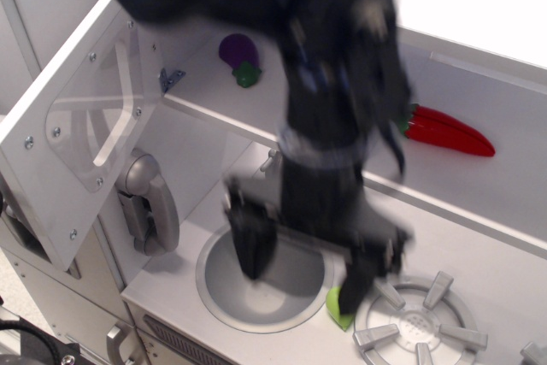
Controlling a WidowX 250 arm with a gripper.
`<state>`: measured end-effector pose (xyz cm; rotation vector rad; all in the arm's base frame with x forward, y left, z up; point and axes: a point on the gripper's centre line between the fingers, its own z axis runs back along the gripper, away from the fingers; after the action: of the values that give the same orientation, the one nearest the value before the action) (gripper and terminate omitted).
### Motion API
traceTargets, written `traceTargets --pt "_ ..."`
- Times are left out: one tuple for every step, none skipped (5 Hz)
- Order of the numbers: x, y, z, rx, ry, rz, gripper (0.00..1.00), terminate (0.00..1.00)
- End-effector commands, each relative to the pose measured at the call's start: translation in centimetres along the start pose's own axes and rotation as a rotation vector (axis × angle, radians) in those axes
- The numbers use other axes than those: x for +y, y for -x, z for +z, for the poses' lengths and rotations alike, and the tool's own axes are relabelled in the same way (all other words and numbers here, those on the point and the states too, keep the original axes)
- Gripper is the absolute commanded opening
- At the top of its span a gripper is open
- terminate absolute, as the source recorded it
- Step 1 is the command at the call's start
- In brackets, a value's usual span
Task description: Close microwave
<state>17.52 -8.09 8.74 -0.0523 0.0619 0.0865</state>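
Observation:
The microwave is a white cabinet box at the upper left. Its door [81, 130] with a clear rounded window stands swung open toward the camera at the left. A silver-grey handset [147, 203] hangs on the side wall beside the sink. My gripper [303, 262] is blurred by motion and hangs over the round sink [256, 292], to the right of the door. Its two black fingers [248, 241] are spread apart and hold nothing.
A purple eggplant toy [239, 55] lies on the shelf behind the door. A red chili toy [449, 132] lies on the shelf at right. A green object [335, 305] sits beside the sink. A silver stove burner [419, 326] is at the lower right.

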Motion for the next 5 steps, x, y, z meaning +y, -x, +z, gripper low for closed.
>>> traceTargets --pt "4.6 -1.0 6.5 -0.100 0.132 0.040 1.00 0.00" --pt "8.0 -1.1 8.3 -0.141 0.146 0.068 1.00 0.00" --pt "11.0 -1.3 8.5 -0.124 0.104 0.088 1.00 0.00" --pt "13.3 -1.2 8.6 -0.148 0.096 0.104 1.00 0.00" --pt "15.6 -1.9 8.4 -0.183 0.035 0.152 1.00 0.00"
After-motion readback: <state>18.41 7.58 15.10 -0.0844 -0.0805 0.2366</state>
